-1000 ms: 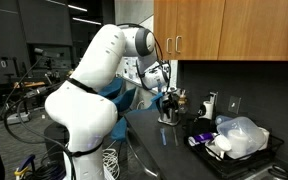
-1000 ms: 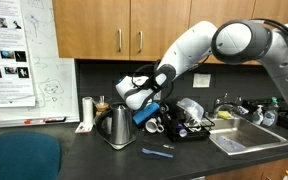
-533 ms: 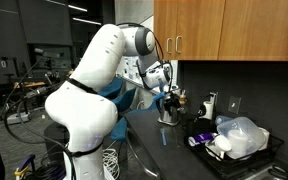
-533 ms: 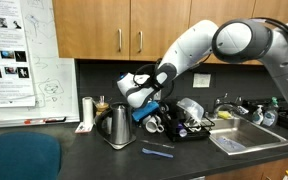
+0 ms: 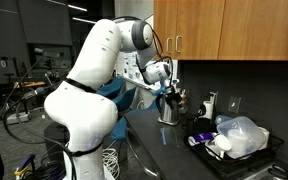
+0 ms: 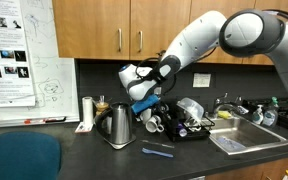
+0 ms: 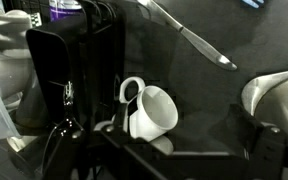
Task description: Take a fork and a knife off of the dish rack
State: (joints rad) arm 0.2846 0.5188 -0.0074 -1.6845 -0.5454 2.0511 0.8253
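The black dish rack (image 6: 191, 130) stands on the dark counter beside the sink, and it also shows in an exterior view (image 5: 274, 156). In the wrist view its upright black utensil holder (image 7: 72, 62) is at the left, with a white mug (image 7: 152, 112) lying beside it. A silver utensil (image 7: 196, 42) lies on the dark surface beyond. A blue-handled utensil (image 6: 157, 152) lies on the counter in front. My gripper (image 7: 164, 152) hovers above the rack's holder end, its jaws wide apart with nothing between them. It shows in both exterior views (image 6: 149, 106) (image 5: 168, 93).
A steel kettle (image 6: 117, 126) and a small glass jar (image 6: 87, 111) stand on the counter near the rack. The sink (image 6: 246, 141) is on the rack's other side. Wooden cabinets (image 6: 124, 30) hang overhead. Bowls and cups fill the rack.
My gripper has risen a little above the rack and drifted slightly toward the kettle. The upper arm has swung upward.
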